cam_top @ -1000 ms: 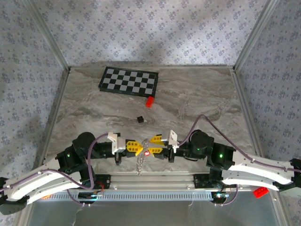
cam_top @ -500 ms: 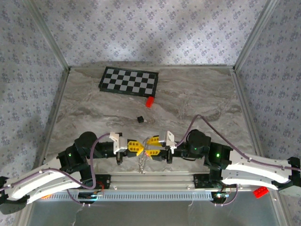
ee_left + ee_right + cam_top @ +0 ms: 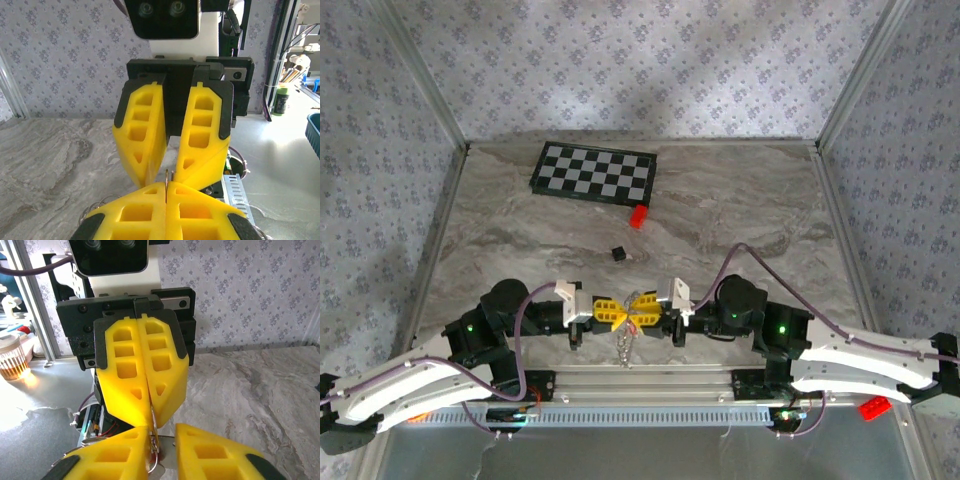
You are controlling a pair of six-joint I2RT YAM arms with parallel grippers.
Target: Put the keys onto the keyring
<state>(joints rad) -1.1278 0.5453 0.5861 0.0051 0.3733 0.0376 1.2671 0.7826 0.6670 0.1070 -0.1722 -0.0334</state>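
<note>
The keyring (image 3: 623, 343) hangs at the near edge of the bench (image 3: 750, 210), its silvery links trailing down from the spot where the two yellow-fingered claws meet tip to tip. The left claw (image 3: 616, 313) is clamped tight on it: in the left wrist view a thin sliver of ring wire (image 3: 166, 176) stands up out of the seam between its closed fingers (image 3: 135, 217). The right claw (image 3: 642, 308) faces it head-on, its fingers (image 3: 112, 457) standing narrowly apart, with the ring wire (image 3: 154, 437) running in the gap close against one inner face. Whether that claw holds anything between its fingers cannot be told, and the small red key cannot be made out for certain. Loops of wire (image 3: 95, 212) spill out beside the left claw's fingers. Both arms reach inward from their bases, cables arching over each wrist. Farther out on the marbled bench, well apart from the claws, sits a black cube (image 3: 617, 254); beyond it lies a red block (image 3: 639, 216), just beside the near right corner of a checkered board (image 3: 593, 172).
</note>
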